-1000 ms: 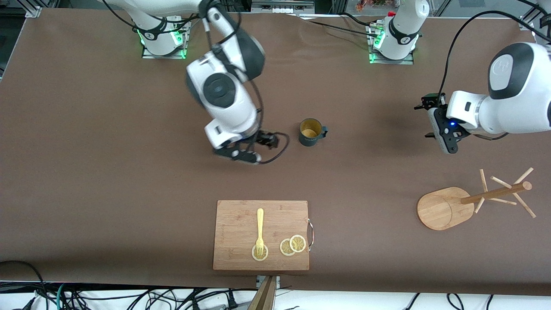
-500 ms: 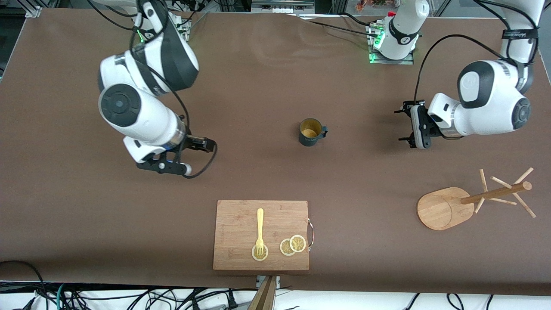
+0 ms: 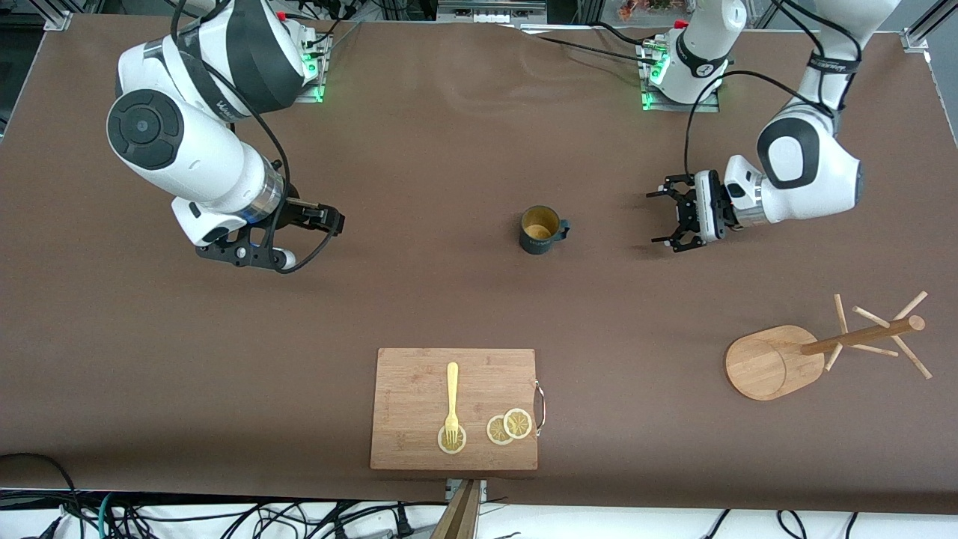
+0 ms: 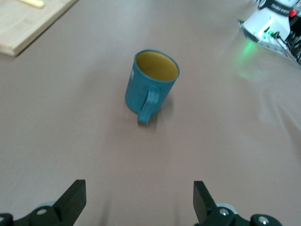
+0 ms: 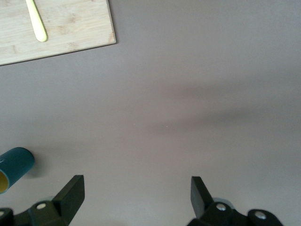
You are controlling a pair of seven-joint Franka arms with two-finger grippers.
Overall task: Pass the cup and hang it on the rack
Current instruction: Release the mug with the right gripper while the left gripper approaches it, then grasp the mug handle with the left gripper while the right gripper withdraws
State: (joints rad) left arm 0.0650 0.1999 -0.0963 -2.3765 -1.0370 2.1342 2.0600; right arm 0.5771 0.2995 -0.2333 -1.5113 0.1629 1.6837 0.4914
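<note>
The right arm's end effector (image 3: 247, 251) hangs over bare brown worktop (image 3: 419, 292) toward its own end, well apart from everything, with its fingers spread wide and nothing between them. It looks parked out of the way, as an arm that waits; its wrist view catches only a sliver of the cup at the picture's edge.

The rectangular light wooden cutting board (image 3: 454, 409) lies nearest the front camera. It carries a pale yellow plastic fork (image 3: 451, 404) and round yellow lemon slices (image 3: 509, 427), none of which belongs to this job.

The small dark teal-blue smooth mug with a loop handle and a yellowish-tan inside (image 3: 540, 230) stands upright on the worktop, farther from the front camera than the board, roughly midway between the two arms. That spot suits a handover, since either arm can reach it. Its handle points toward the left arm's end, which I judge makes it easy to take from that direction.

The left arm's end effector (image 3: 664, 218) is turned sideways toward the mug, near it but not touching, with its fingers released and empty. In its wrist view the mug (image 4: 150, 87) sits centred ahead of the open fingers (image 4: 75, 200), handle facing them, so an approach to grasp seems the step in hand.

The light wooden mug tree with an oval base, central pole and thin pegs (image 3: 823, 348) stands toward the left arm's end, nearer the front camera than the mug and with its pegs bare.
</note>
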